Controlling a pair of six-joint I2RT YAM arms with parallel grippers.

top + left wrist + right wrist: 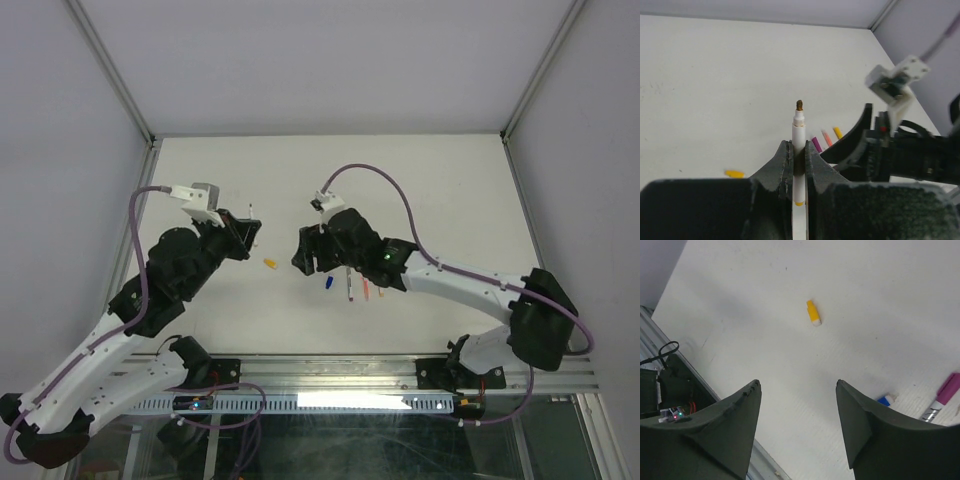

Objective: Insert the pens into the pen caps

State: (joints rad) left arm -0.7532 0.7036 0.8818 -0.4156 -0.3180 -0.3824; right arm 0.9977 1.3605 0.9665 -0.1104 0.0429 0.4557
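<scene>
Pen (799,131) tight between left fingers (782,172)

Clamped in left pincer (799,148): white pen (799,127), bare dark tip pointing away. On worktop (715,75) to its left, one yellow cap (734,174).

Bright even light, faint soft shadows, right hand blurred
</scene>
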